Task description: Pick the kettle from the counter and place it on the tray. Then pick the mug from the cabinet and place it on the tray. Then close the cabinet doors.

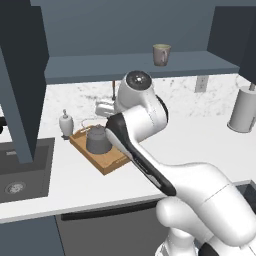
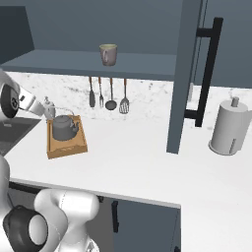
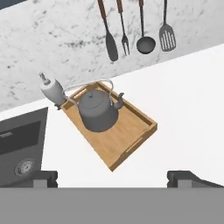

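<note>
While the kettle [image 3: 98, 111] sits on the tray [image 3: 127, 140], toward the end nearest the soap bottle [image 3: 51, 89], the gripper [image 3: 111, 177] hangs above the counter [image 2: 142, 157] with its two dark fingertips [image 3: 43, 177] spread wide and nothing between them. That tray lies at an angle on the white worktop, close to the dark sink [image 1: 20, 175], and its other half is bare wood. A marble-look backsplash [image 3: 52, 39] runs behind it, where four utensils [image 2: 108, 96] hang in a row: a spoon, a fork, a ladle and a slotted turner.

Above, the slate-blue cabinet [image 1: 140, 65] stands open, and the mug [image 1: 161, 54] rests upright on its shelf, alone, handle to one side. One of the cabinet doors [image 2: 184, 74] swings out over the counter, edge-on in the right base view, with a long black bar handle [image 2: 206, 69] showing beyond it; another open door [image 1: 22, 75] crosses the left side of the left base view. A tall pale grey cylinder [image 2: 229, 128] stands on the counter well off to the right, apart from everything else. Below the worktop edge runs a dark grey front with a black handle bar [image 1: 105, 210].
</note>
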Robot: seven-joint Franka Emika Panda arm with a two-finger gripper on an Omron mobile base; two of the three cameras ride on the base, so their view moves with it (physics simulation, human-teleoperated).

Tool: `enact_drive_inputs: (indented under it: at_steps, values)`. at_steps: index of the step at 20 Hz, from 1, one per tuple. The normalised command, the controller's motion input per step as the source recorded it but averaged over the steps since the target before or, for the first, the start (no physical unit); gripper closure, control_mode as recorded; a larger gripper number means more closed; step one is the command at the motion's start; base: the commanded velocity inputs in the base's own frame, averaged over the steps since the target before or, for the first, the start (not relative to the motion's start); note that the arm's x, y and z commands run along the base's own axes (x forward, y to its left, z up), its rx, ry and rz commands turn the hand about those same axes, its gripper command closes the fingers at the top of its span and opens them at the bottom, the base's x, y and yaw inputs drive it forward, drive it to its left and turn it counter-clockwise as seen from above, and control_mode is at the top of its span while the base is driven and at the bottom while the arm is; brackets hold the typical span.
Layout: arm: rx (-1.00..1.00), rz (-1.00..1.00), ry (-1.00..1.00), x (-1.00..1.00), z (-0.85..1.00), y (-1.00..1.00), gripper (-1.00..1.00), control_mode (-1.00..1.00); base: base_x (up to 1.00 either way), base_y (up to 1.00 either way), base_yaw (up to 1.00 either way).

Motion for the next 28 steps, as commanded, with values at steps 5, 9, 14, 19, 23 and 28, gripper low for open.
enact_drive_inputs:
  at_steps: [5, 9, 14, 19, 23, 28]
  values:
    - [-0.13, -0.01, 0.04, -0.31, 0.38, -0.7, -1.0, -1.0, 0.0, 0.0, 0.0]
    - [-0.17, 0.0, -0.1, 0.0, 0.13, -0.57, -1.0, -1.0, 0.0, 0.0, 0.0]
    - [-0.13, 0.0, -0.08, 0.0, 0.27, -0.75, -1.0, -1.0, 0.0, 0.0, 0.0]
    - [0.0, 0.04, -0.04, 0.0, 0.45, -0.6, -1.0, -1.0, 0.0, 0.0, 0.0]
    - [0.01, 0.06, 0.0, 0.11, 0.32, -0.39, -1.0, -1.0, 0.0, 0.0, 0.0]
    - [0.0, 0.04, 0.0, 0.32, 0.08, -0.23, -1.0, -1.0, 0.0, 0.0, 0.0]
